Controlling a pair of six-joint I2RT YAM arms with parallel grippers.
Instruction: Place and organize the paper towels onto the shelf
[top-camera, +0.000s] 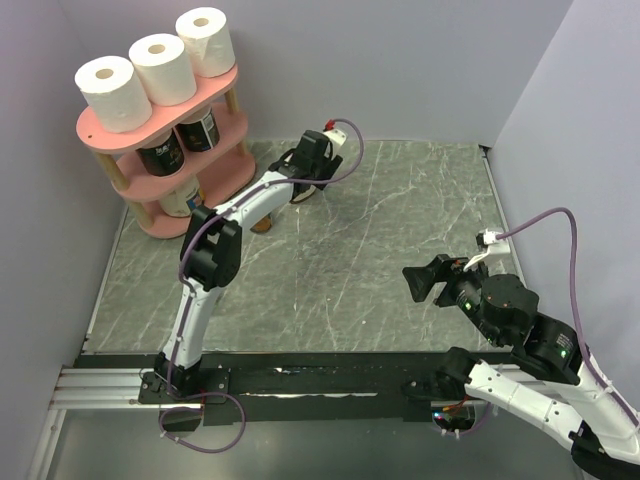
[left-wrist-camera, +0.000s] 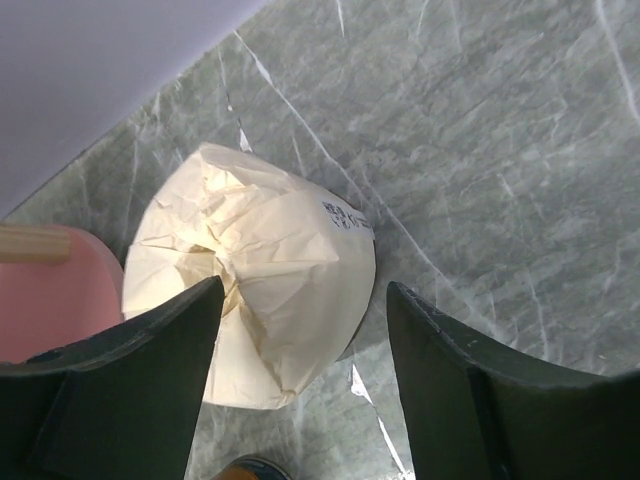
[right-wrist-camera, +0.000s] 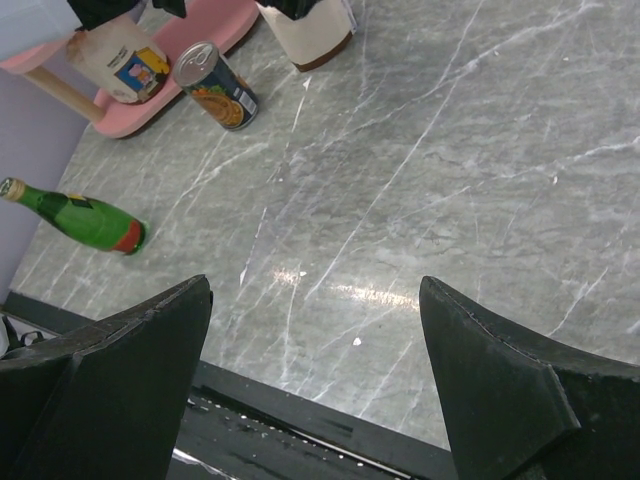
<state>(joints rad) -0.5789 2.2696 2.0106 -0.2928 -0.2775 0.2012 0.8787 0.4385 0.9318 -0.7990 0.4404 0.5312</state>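
Three white paper towels (top-camera: 163, 68) stand in a row on the top board of the pink shelf (top-camera: 112, 138) at the far left. Dark cans sit on its middle board. My left gripper (top-camera: 298, 185) is open just right of the shelf. In the left wrist view it (left-wrist-camera: 305, 290) hangs above a cream, crumpled paper-wrapped round object (left-wrist-camera: 255, 270), with the fingers either side of its near edge and not touching it. My right gripper (top-camera: 418, 283) is open and empty over bare table at the right; the right wrist view (right-wrist-camera: 315, 285) shows nothing between its fingers.
A labelled can (right-wrist-camera: 215, 85) stands upright near the shelf foot (right-wrist-camera: 190, 40). A green bottle (right-wrist-camera: 75, 220) stands on the table to the left. A white jar (right-wrist-camera: 125, 60) stands on the bottom board. Walls close in on the left, back and right.
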